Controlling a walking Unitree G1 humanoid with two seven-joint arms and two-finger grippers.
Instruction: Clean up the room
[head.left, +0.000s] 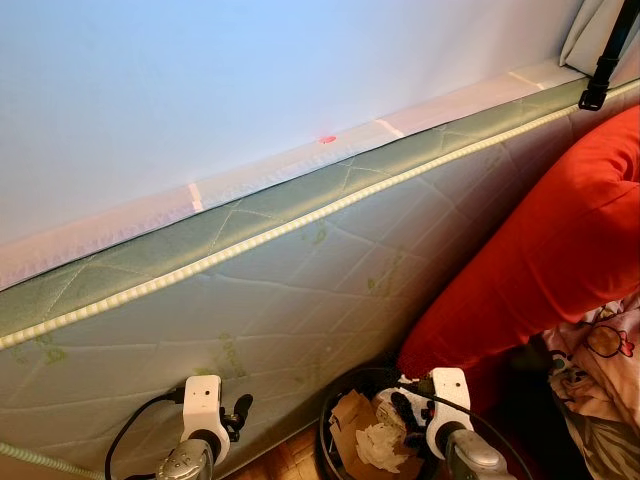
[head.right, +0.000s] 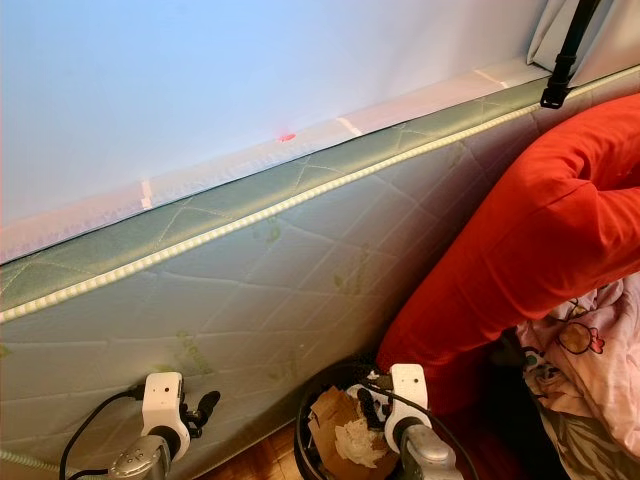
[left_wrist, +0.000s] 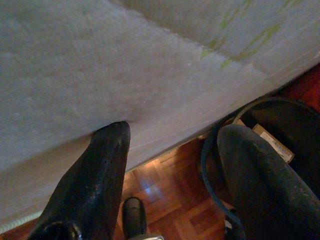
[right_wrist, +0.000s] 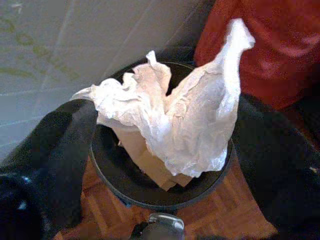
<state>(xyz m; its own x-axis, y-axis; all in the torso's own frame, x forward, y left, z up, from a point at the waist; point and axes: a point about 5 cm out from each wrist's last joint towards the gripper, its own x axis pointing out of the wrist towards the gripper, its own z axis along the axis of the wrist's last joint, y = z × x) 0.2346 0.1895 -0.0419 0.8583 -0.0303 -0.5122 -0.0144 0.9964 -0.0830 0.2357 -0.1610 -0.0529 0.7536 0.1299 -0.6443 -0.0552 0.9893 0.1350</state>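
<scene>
right gripper (right_wrist: 160, 150): fingers spread, crumpled tissue (right_wrist: 170, 120) let go over black bin (right_wrist: 150, 192)
left gripper (left_wrist: 172, 150): fingers spread, empty, against mattress (head.left: 300, 270) side
bin: cardboard inside

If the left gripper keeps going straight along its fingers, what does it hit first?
Most likely the quilted side of the mattress: the left gripper points at it, open, one finger's tip apparently against it already. Depth is unclear.

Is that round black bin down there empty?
No. The round black bin holds brown cardboard, and crumpled white tissue is loose over it between the right gripper's open fingers.
</scene>
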